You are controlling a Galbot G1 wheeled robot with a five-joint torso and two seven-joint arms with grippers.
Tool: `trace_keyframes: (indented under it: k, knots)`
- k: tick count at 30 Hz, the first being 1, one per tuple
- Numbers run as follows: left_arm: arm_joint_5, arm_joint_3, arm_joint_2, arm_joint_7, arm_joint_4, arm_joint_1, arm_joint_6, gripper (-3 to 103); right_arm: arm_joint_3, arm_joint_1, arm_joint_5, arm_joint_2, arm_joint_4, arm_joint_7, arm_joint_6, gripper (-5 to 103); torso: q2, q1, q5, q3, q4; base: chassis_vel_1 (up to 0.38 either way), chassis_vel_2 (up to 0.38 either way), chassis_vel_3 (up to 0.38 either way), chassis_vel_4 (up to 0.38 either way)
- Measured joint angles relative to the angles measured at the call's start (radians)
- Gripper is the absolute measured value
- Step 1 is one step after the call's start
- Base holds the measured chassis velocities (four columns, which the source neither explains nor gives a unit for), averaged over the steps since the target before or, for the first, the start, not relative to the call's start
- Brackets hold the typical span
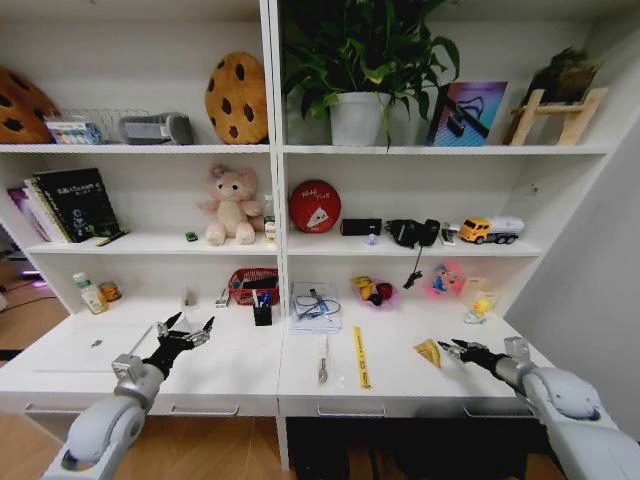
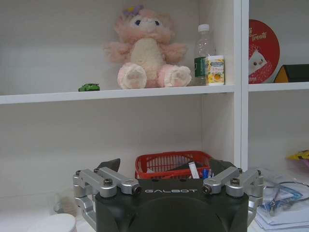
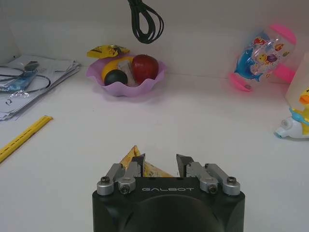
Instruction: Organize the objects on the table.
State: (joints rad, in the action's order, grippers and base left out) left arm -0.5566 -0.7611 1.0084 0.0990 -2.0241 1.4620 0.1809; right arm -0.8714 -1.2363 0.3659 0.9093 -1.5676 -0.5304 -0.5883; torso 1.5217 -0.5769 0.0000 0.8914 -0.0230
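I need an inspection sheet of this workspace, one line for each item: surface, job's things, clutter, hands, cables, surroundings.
Surface: white desk, bare in front.
Job's things: yellow ruler lies flat near the front edge; yellow wedge just ahead of the right hand; pen cup at the back.
Clutter: paper stack, purple bowl of fruit, red basket.
Hands: left hand open above the desk; right hand half open and closing at the wedge.
Cables: black cord hangs from the shelf above.
Surroundings: pink plush bear and tiny green toy on the shelf.
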Motion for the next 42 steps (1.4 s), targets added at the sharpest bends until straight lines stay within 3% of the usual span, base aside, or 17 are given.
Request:
trace_keyframes:
  k: [4,6,10,11,24,31,36,40,42]
  knots:
    - [0.0,0.0,0.0,0.0,0.0,0.0,0.0,100,0.004,-0.001,0.001,0.001,0.004,-0.006,-0.004,30,0.0,0.0,0.0,0.0,0.0,0.0,0.0,0.0,0.0]
    - [0.0,0.0,0.0,0.0,0.0,0.0,0.0,100,0.009,0.007,0.007,0.003,0.013,-0.006,-0.009,14,0.0,0.0,0.0001,0.0,-0.0001,0.0,0.0,0.0,0.0]
    - [0.0,0.0,0.0,0.0,0.0,0.0,0.0,100,0.012,0.014,0.012,0.004,0.02,-0.006,-0.014,8,0.0,0.0,0.0,0.0,0.0,0.0,0.0,0.0,0.0]
    - [0.0,0.0,0.0,0.0,0.0,0.0,0.0,100,0.015,0.018,0.014,0.004,0.025,-0.005,-0.017,1,0.0,0.0,0.0,0.0,-0.0001,0.0,0.0,0.0,0.0]
    - [0.0,0.0,0.0,0.0,0.0,0.0,0.0,100,0.024,0.031,0.014,0.013,0.035,-0.003,-0.021,0,0.0,0.0,0.0001,0.0,0.0,0.0,0.0,0.0,0.0]
    - [0.0,0.0,0.0,0.0,0.0,0.0,0.0,100,-0.003,0.006,0.015,0.013,-0.077,0.015,0.03,0,0.0,0.0,-0.0002,0.0,0.0,0.0,0.0,0.0,0.0]
    - [0.0,0.0,0.0,0.0,0.0,0.0,0.0,100,-0.015,-0.022,0.023,0.014,-0.161,0.07,-0.001,0,0.0,0.0,-0.0003,0.0,0.0002,0.0,0.0,0.0,0.0]
    - [0.0,0.0,0.0,0.0,0.0,0.0,0.0,100,-0.023,-0.067,-0.038,0.032,-0.212,0.106,-0.044,-1,0.0,0.0,-0.0001,0.0,-0.0002,0.0,0.0,0.0,0.0]
    - [0.0,0.0,0.0,0.0,0.0,0.0,0.0,100,-0.022,-0.07,-0.061,0.038,-0.212,0.107,-0.055,4,0.0,0.0,-0.0001,0.0,-0.0003,0.0,0.0,0.0,0.0]
